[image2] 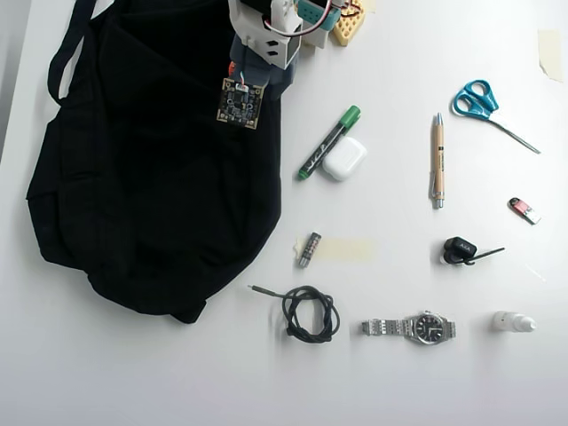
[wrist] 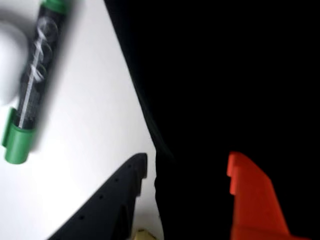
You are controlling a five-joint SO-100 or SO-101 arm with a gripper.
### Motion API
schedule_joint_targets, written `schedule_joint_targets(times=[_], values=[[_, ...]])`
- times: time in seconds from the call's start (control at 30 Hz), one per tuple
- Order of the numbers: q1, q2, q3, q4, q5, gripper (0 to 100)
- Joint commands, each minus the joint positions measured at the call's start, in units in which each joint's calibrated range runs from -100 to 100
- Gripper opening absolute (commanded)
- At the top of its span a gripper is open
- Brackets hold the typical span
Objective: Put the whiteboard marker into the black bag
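My gripper (wrist: 187,167), wrist view: two unlike fingers. One black plastic, edge stepped, row of small round holes along face. Other bright orange-red, blocky, notched at tip. Overhead view: my arm (image2: 266,40) mostly white printed plastic, grey block beneath, red and white wires looped on top. Small square dark circuit board (image2: 241,102), gold corner pads, mounted on wrist.

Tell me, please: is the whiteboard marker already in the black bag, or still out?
Out. The whiteboard marker lies flat on the white table, beside the black bag, touching a white case.
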Motion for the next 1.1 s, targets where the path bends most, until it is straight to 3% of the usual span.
schedule_joint_targets(times=[0.0, 0.27, 0.47, 0.77, 1.07], values=[[-1.1, -1.7, 3.7, -4.5, -0.3, 22], [-11.9, -0.6, 3.4, -13.7, -5.4, 22], [-20.0, -0.4, 3.7, -14.3, -10.7, 22], [-27.8, -0.4, 7.2, -13.7, -11.1, 22], [-28.0, -0.3, 9.8, -12.3, -12.9, 22]])
